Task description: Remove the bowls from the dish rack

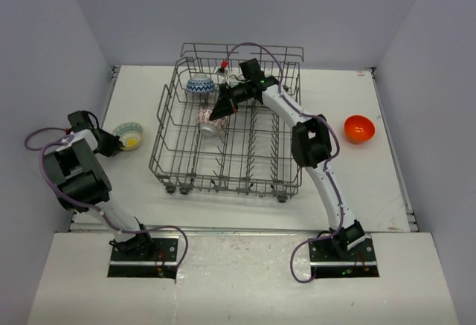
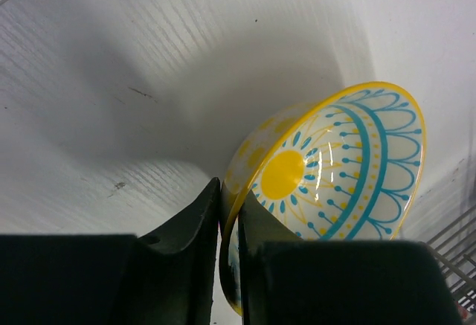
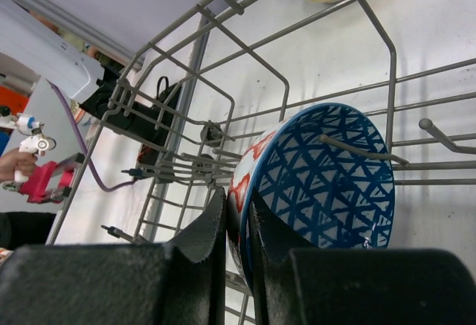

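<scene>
Rim of the zigzag bowl [image 3: 320, 191] sits pinched in the closed right gripper [image 3: 236, 202], inside the dish rack [image 1: 160, 128], which also holds a blue-and-white bowl [image 1: 200, 85]. The left gripper [image 2: 230, 195] clamps the yellow-centred bowl [image 2: 335, 169] by its rim, left of the rack.

Cream bowl [image 2: 335, 169] in the left jaws, yellow centre, teal line-work, zigzag bowl [image 3: 320, 191] in the right jaws, red-and-white outside, blue lattice inside

White table [image 1: 245, 213]: under both claws. Dark scuff marks [image 2: 140, 92] on it, ahead of left claw [image 2: 230, 191]. Pale grey walls [image 1: 245, 5]: beyond right claw [image 3: 236, 200]. Pink-red and white object [image 3: 33, 169]: far to that claw's left, unidentifiable.
</scene>
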Motion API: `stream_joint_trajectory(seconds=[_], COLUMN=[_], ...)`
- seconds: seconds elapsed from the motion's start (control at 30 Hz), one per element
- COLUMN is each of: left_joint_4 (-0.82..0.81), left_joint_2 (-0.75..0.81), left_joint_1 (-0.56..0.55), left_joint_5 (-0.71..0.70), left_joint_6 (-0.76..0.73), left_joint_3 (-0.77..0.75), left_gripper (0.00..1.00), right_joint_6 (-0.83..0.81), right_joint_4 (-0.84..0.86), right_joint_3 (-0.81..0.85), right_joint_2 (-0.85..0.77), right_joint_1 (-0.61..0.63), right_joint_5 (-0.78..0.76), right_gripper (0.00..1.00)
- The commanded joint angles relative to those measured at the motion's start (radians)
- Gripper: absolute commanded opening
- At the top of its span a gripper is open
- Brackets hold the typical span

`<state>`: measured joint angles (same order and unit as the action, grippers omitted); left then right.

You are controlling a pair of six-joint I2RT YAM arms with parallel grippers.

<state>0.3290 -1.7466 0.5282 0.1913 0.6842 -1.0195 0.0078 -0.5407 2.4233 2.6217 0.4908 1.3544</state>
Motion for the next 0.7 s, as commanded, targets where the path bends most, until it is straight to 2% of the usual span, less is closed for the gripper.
stream_joint_trajectory(seconds=[0.0, 0.23, 0.27, 0.4, 0.5, 0.57, 0.67], left_joint_4=[-0.007, -0.002, 0.002, 0.001, 0.015, 0.018, 0.025], left_joint_2=[-0.013, 0.006, 0.007, 0.015, 0.025, 0.041, 0.061], left_joint_1=[0.007, 0.009, 0.009, 0.009, 0.009, 0.009, 0.009], left_joint_5=[-0.029, -0.039, -0.039, -0.036, -0.053, -0.058, -0.056], left_joint_6=[-0.032, -0.031, -0.031, -0.029, -0.034, -0.035, -0.035], left_joint_3=[-0.031, -0.031, -0.033, -0.028, -0.028, -0.025, -0.025], left_gripper=[0.16, 0.54, 0.7, 0.78, 0.96, 0.98, 0.99], right_joint_6=[0.001, 0.021, 0.029, 0.115, 0.199, 0.245, 0.409], right_joint_4=[-0.076, -0.053, -0.044, 0.042, 0.128, 0.206, 0.364], right_joint_3=[0.003, -0.001, -0.001, -0.003, -0.015, -0.026, -0.064], right_joint_2=[-0.026, -0.038, -0.04, -0.055, -0.077, -0.097, -0.124], right_joint_1=[-0.008, -0.008, -0.008, -0.006, -0.004, 0.002, 0.006], right_joint_5=[-0.038, -0.018, -0.009, 0.025, 0.066, 0.087, 0.138], right_gripper=[0.0, 0.0, 0.0, 0.0, 0.0, 0.0, 0.0])
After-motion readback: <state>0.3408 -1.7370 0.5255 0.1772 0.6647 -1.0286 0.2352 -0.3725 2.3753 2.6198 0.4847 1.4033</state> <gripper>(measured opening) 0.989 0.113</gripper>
